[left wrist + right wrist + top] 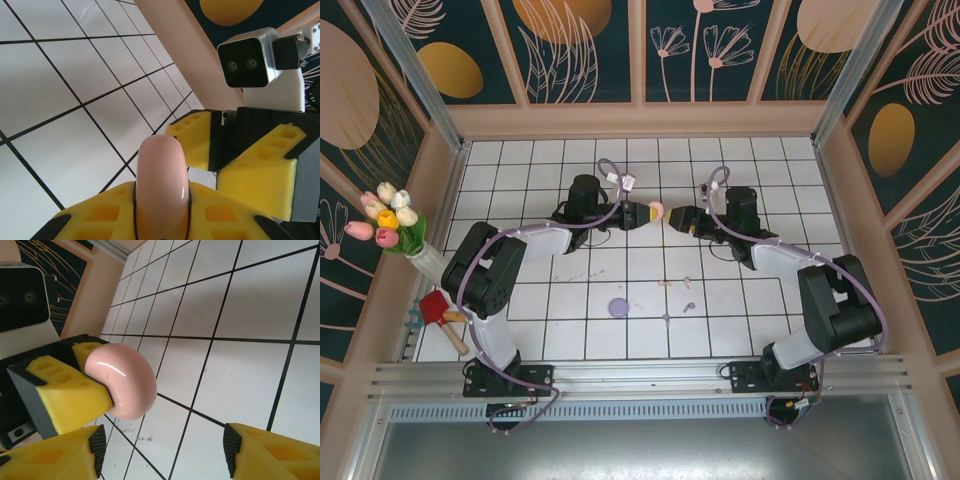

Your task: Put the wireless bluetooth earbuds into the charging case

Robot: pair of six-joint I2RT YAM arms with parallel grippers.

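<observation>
Pink and glossy, the charging case [161,175] is clamped between the yellow fingers of the left hand [648,213] and is held above the far middle of the worktop [560,330]. The right hand [165,452] faces it from the right with its fingers apart and nothing gripped. The case lies just beyond its fingertips. Whether the case is open cannot be told from these views; possibly only one half is held.

No earbud is judged to be inserted. All four lie on the worktop, nearer than the two hands and well apart from the case. The pale pink earbuds [665,283] lie close together, and the purple earbuds [687,306] lie nearer again. The whole insertion is therefore left: each earbud is to be picked up and seated in the case.

A purple disc [618,307] lies flat just left of the earbuds. A vase of tulips [388,225] and a red toy [435,308] stand at the left edge, close together. Nothing is placed between the hands and the earbuds. The likely difficulty is that the earbuds are very small against the fingers.
</observation>
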